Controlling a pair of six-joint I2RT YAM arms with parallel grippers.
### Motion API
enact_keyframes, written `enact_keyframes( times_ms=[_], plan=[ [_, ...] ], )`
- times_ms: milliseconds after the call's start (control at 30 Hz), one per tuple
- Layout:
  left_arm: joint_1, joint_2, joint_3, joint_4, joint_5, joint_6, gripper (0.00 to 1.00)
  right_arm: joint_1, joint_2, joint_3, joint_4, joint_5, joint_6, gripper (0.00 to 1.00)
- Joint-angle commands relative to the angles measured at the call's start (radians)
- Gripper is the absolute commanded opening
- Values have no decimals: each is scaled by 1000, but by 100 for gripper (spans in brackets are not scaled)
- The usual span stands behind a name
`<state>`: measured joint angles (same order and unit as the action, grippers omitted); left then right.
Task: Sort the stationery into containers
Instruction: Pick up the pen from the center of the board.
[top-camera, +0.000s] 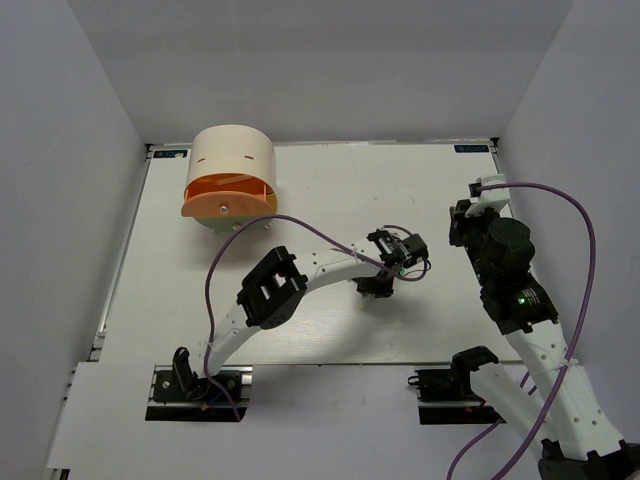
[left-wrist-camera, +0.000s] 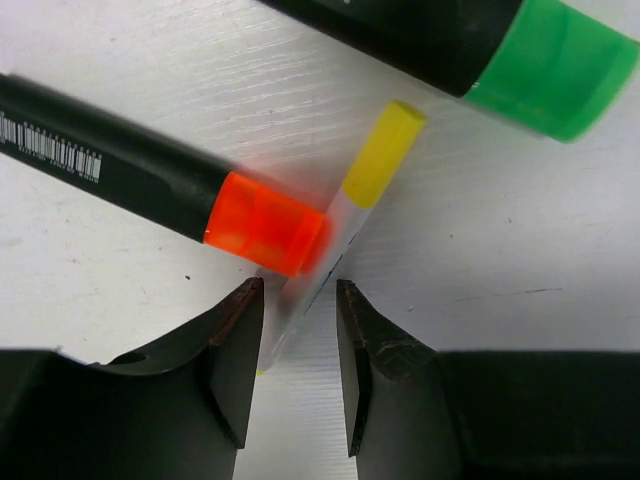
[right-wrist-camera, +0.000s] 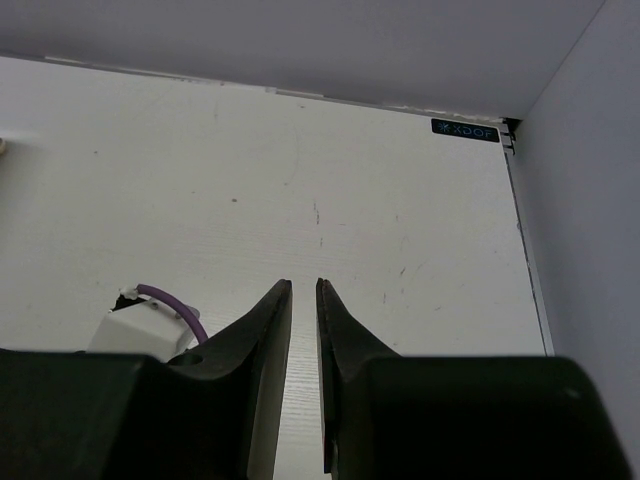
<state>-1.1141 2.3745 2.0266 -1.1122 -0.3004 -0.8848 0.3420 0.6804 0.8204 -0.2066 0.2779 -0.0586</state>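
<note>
Left gripper (left-wrist-camera: 300, 290), jaws open, is straddling the stick (left-wrist-camera: 385, 150) while the orange highlighter (left-wrist-camera: 120, 165) at eleven o'clock is threatening to get pinched too; right gripper (right-wrist-camera: 302, 290) is idling, barely parted.

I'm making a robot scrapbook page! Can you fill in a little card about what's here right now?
left jaws: apart, either side of the thin stick
stick: yellow tip, flat on the table
highlighters: orange-capped highlighter and green-capped highlighter beside it
right jaws: narrow gap, nothing between
cream box: far left, orange drawer sticking out
</note>
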Motion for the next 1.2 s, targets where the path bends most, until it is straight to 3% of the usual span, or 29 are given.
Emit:
enact_keyframes(
  times_ms=[0,133,233,400,500,800,1033,1167],
  plan=[
    [3,32,-75,48,10,101,46,3,-13,2,52,1,6,22],
    [3,11,-132,98,52,155,46,3,-13,2,52,-5,6,22],
    [3,-9,-209,165,90,185,40,-1,-18,0,55,-5,8,22],
    [3,-70,-327,224,107,218,14,5,-22,-3,52,-13,8,22],
    [3,-124,-396,279,107,243,6,3,-31,-4,52,-16,8,22],
    [-15,-380,-502,397,175,385,0,5,-41,-12,58,-22,2,24],
    [5,-625,-574,434,132,441,0,5,-50,-20,62,-32,0,24],
    [5,-750,-588,413,5,506,0,2,-51,-21,62,-32,-3,24]
  ],
)
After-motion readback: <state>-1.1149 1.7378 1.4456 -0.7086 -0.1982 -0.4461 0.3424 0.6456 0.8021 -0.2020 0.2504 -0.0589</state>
